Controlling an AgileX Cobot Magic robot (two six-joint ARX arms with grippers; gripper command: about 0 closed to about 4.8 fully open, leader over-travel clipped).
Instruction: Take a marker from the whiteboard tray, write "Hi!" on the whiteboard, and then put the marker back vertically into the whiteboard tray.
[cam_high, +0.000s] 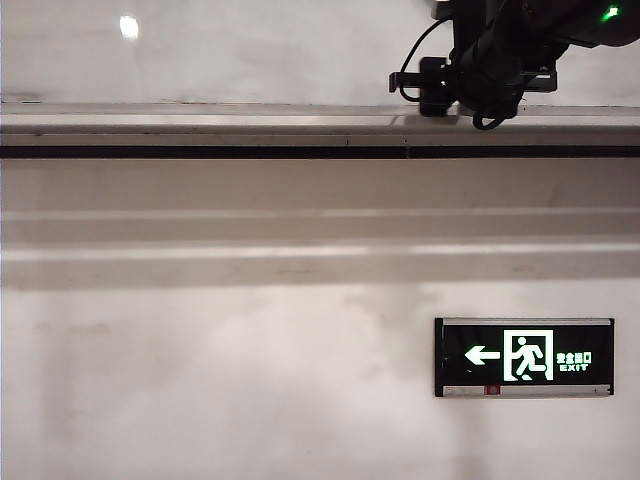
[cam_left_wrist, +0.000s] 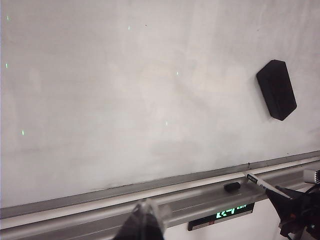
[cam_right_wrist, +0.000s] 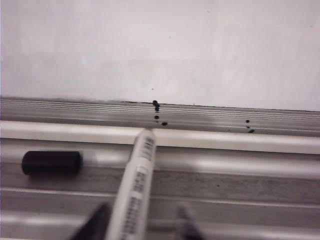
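The marker (cam_right_wrist: 136, 185), a white barrel without its cap, lies slanted across the whiteboard tray (cam_right_wrist: 240, 170), its end at the tray's pale back rail. My right gripper (cam_right_wrist: 142, 210) straddles its near part: one dark finger (cam_right_wrist: 97, 220) lies against the barrel, the other (cam_right_wrist: 184, 217) stands off with a gap, so the jaws are open. The black cap (cam_right_wrist: 51, 162) lies loose in the tray. The left wrist view shows the same marker (cam_left_wrist: 261, 183), cap (cam_left_wrist: 231, 186) and right gripper (cam_left_wrist: 292, 205) under the whiteboard (cam_left_wrist: 125, 90). My left gripper (cam_left_wrist: 146, 217) hangs shut near the tray (cam_left_wrist: 75, 220), holding nothing.
A black eraser (cam_left_wrist: 276, 90) sticks to the whiteboard above the right gripper. An exit sign (cam_high: 523, 357) hangs on the wall below the tray (cam_high: 200, 130). The right arm (cam_high: 480, 70) reaches in at the top of the exterior view. Ink spots (cam_right_wrist: 156, 111) mark the board's lower frame.
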